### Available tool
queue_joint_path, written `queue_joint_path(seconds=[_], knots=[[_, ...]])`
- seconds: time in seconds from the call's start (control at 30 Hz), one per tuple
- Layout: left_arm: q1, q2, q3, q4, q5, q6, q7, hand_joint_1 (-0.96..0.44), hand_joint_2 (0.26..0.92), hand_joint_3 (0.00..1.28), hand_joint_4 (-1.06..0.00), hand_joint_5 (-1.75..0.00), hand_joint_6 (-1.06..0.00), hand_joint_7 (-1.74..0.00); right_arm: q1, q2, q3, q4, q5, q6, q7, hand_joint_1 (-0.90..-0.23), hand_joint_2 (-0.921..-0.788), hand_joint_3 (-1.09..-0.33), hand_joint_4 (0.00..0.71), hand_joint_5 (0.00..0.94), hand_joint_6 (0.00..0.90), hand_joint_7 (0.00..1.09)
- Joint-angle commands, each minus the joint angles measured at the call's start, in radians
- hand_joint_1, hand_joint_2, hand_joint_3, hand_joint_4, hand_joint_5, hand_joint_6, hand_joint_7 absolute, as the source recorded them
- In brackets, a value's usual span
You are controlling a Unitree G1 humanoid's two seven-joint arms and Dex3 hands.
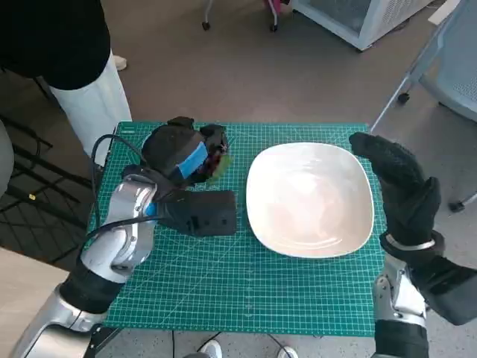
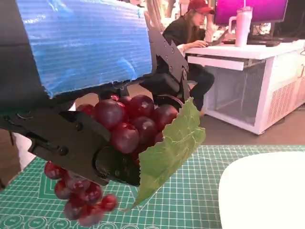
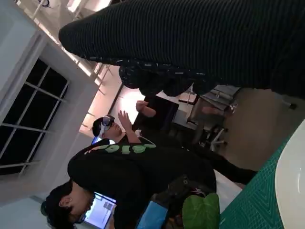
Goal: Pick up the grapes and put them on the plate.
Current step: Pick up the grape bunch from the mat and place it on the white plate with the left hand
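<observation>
A bunch of dark red grapes (image 2: 126,129) with a green leaf (image 2: 169,150) hangs in my left hand (image 1: 181,153), lifted off the green mat at the far left. The head view shows only a bit of the grapes (image 1: 218,162) past the blue-taped hand. The white plate (image 1: 309,198) lies on the mat to the right of them, with nothing on it. My right hand (image 1: 399,186) in its black glove hovers just to the right of the plate, fingers apart, holding nothing. In the right wrist view the leaf (image 3: 200,212) shows beyond the plate's rim (image 3: 291,181).
The green cutting mat (image 1: 223,283) covers the small table. A person in white trousers (image 1: 93,101) stands at the table's far left corner. A grey chair (image 1: 447,67) and a white cabinet (image 1: 358,19) stand beyond on the right. Other people (image 3: 138,167) show in the wrist views.
</observation>
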Motion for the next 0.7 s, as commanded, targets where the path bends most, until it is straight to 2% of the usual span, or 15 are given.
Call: queue_joint_path(seconds=[0.03, 0.17, 0.33, 0.7], knots=[[-0.029, -0.030, -0.009, -0.005, 0.003, -0.013, -0.024, 0.00, 0.917, 0.05, -0.70, -1.26, -0.68, -1.01, 0.003, -0.002, -0.005, 0.015, 0.013, 0.005, 0.009, -0.576, -0.921, -0.680, 0.200, 0.001, -0.001, 0.38], [-0.048, -0.068, -0.025, -0.017, 0.002, -0.016, -0.049, 0.00, 0.915, 0.06, -0.68, -1.31, -0.70, -0.95, 0.003, -0.007, -0.010, 0.015, 0.019, 0.006, 0.013, -0.576, -0.921, -0.681, 0.199, 0.001, -0.001, 0.38], [-0.083, -0.127, -0.054, -0.008, 0.003, -0.026, -0.076, 0.00, 0.908, 0.07, -0.71, -1.28, -0.68, -0.98, 0.003, -0.014, -0.018, 0.015, 0.029, 0.010, 0.020, -0.581, -0.921, -0.681, 0.198, 0.000, -0.001, 0.38], [-0.206, -0.260, -0.116, 0.163, -0.002, -0.108, -0.056, 0.00, 0.920, 0.09, -0.70, -1.13, -0.56, -1.25, 0.015, -0.024, -0.034, 0.002, 0.049, 0.011, 0.031, -0.587, -0.921, -0.679, 0.198, 0.000, -0.001, 0.37]])
